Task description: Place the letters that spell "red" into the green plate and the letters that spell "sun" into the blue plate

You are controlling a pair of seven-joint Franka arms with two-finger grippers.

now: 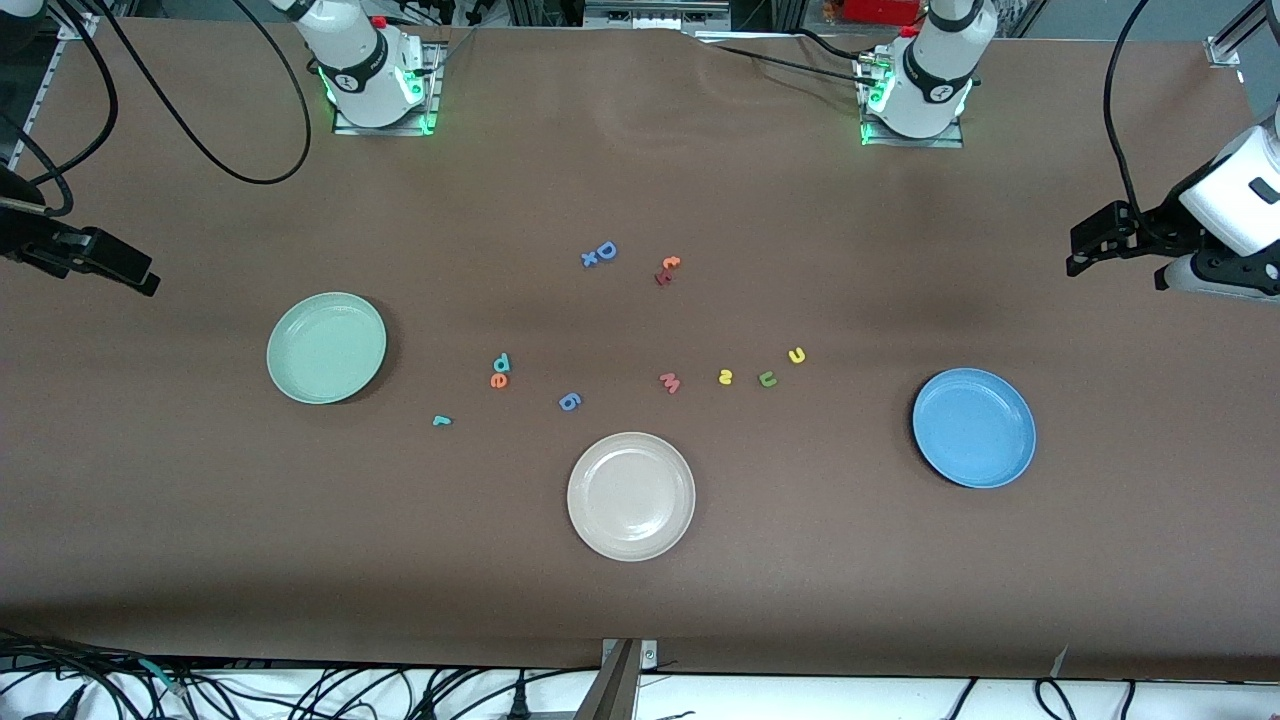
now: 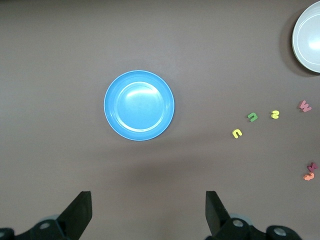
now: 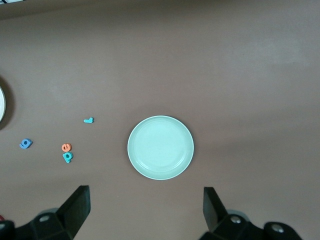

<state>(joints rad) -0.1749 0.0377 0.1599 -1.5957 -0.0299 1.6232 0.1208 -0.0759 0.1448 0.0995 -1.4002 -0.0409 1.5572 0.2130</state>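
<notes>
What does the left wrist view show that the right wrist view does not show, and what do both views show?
Only the left wrist view: the round sky-blue plastic plate, the yellow s letter, the dark green n letter, the yellow u letter, the pink m letter, the orange and red letter pair, and the open left gripper.

Only the right wrist view: the round mint-green plastic plate, the thin teal r letter, the orange e letter, the teal d letter, the dark blue g letter, and the open right gripper.

Both: the brown table and the whitish beige plate.
</notes>
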